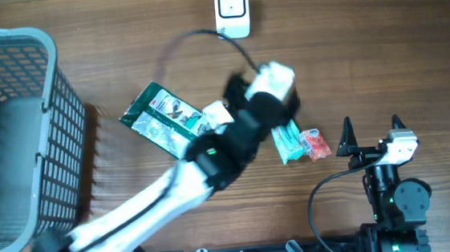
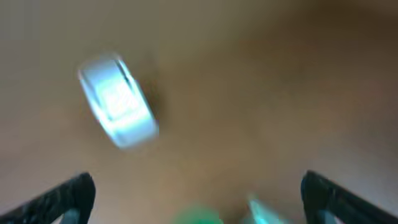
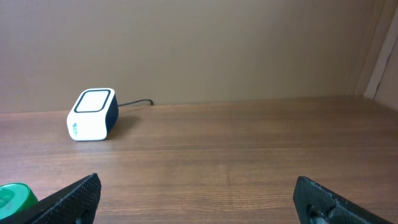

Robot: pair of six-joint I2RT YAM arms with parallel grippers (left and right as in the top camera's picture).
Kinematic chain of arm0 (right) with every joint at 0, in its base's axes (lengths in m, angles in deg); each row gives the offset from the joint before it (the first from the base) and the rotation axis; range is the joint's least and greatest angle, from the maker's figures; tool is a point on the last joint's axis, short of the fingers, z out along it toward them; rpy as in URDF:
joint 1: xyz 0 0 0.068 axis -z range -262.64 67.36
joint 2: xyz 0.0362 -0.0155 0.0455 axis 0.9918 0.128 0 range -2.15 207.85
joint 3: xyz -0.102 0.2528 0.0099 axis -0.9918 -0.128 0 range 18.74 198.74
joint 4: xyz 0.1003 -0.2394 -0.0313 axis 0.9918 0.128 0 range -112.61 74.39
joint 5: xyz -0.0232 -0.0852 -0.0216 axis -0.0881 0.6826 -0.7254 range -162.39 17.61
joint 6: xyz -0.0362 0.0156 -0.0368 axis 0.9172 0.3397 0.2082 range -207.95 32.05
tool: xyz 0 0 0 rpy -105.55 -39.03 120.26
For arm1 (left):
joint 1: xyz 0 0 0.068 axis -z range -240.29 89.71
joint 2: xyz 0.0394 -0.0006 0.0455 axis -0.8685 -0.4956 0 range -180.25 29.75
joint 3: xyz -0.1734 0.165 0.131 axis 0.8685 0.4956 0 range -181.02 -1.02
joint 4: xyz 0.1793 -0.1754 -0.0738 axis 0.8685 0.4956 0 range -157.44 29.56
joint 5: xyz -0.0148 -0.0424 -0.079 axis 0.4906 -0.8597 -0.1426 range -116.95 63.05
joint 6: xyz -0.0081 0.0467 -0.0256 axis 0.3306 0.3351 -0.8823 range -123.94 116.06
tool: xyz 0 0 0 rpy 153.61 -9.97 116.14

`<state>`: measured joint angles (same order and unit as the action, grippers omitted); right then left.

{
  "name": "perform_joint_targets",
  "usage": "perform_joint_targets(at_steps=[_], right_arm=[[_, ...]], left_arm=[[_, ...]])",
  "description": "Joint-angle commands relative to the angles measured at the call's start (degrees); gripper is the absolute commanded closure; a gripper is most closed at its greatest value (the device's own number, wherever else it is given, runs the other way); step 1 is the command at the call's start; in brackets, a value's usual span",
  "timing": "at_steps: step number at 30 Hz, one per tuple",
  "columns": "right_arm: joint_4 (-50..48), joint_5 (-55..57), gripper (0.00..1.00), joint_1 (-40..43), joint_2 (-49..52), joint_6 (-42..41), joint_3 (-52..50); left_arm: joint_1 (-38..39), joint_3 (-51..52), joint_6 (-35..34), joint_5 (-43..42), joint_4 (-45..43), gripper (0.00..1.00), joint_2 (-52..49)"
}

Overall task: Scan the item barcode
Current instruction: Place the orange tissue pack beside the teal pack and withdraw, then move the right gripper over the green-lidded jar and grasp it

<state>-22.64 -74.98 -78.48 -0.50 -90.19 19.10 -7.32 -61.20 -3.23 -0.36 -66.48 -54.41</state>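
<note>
- Top view: wooden table (image 1: pixel 379 41) w/ two robot arms reaching in from the near edge.
- Scanner (image 1: pixel 232 9): small white box at the far edge, centre, standing on the table. Its dark cable (image 1: pixel 194 36) curves away to the right.
- L arm (image 1: pixel 158 200): white and black, blurred, stretching from the bottom-left corner toward the table's centre.
- L gripper (image 2: pixel 198 180): in its wrist view both dark fingers sit at the bottom corners w/ jaws wide apart and nothing btwn them. That view is heavily blurred. The scanner shows as a pale block at upper left, w/ green and teal smears at the bottom edge.
- Items to scan, all lying flat on the table:
- Green packet (image 1: pixel 158 119): left of the L arm's end, tilted.
- Small white item (image 1: pixel 216 113): touching the green packet's right end, partly under the arm. Can't tell what it is.
- Teal packet and red packet (image 1: pixel 300 144): just right of the arm, the teal one partly covered by it.
- R gripper (image 1: pixel 370 131): near the bottom-right corner, pointing at the far edge, jaws wide apart and empty, well apart from the packets.
- Basket (image 1: pixel 45 92): grey mesh, at the far left.
</note>
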Motion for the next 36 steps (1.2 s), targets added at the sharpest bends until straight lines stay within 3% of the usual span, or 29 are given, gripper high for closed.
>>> perform_joint_targets(at_steps=[1,3,5,8,14,17,21,25,26,28,30,36], right_arm=[[-0.1,-0.5,0.00,-0.1,-0.2,0.6,-0.1],[-0.1,-0.5,0.00,-0.1,-0.2,0.6,-0.1],[-0.1,-0.5,0.00,-0.1,-0.2,0.6,-0.1],[-0.1,-0.5,0.00,-0.1,-0.2,0.6,-0.1],[-0.1,-0.5,0.00,-0.1,-0.2,0.6,-0.1],[-0.1,-0.5,0.00,-0.1,-0.2,0.6,-0.1],[-0.1,-0.5,0.00,-0.1,-0.2,0.6,-0.1],[-0.1,-0.5,0.00,-0.1,-0.2,0.6,-0.1],[-0.1,-0.5,0.00,-0.1,-0.2,0.6,-0.1],[-0.1,-0.5,0.00,-0.1,-0.2,0.6,-0.1],[-0.1,-0.5,0.00,-0.1,-0.2,0.6,-0.1],[-0.1,-0.5,0.00,-0.1,-0.2,0.6,-0.1]], left_arm=[[-5.4,-1.1,19.9,13.2,-16.5,0.00,15.2],[-9.9,-2.4,28.4,13.2,-21.0,0.00,21.8],[-16.0,-3.9,38.1,13.1,-20.9,0.00,29.1],[-20.6,-4.0,47.4,13.2,-20.5,0.00,35.9],[-23.0,-4.0,56.1,18.5,-14.4,0.00,42.5],[-24.5,-4.0,52.4,18.2,-11.2,0.00,47.0],[-28.1,-4.0,37.2,12.6,-1.7,0.00,56.6],[-32.7,-4.0,22.5,-2.3,12.6,0.00,69.7],[-36.1,-4.0,19.3,-11.3,19.0,0.00,77.6],[-37.8,-4.0,18.3,-17.1,22.1,0.00,82.1],[-39.1,-4.6,14.5,-17.8,24.6,0.00,83.9],[-41.4,-4.5,14.2,-17.7,25.6,0.00,83.9]])
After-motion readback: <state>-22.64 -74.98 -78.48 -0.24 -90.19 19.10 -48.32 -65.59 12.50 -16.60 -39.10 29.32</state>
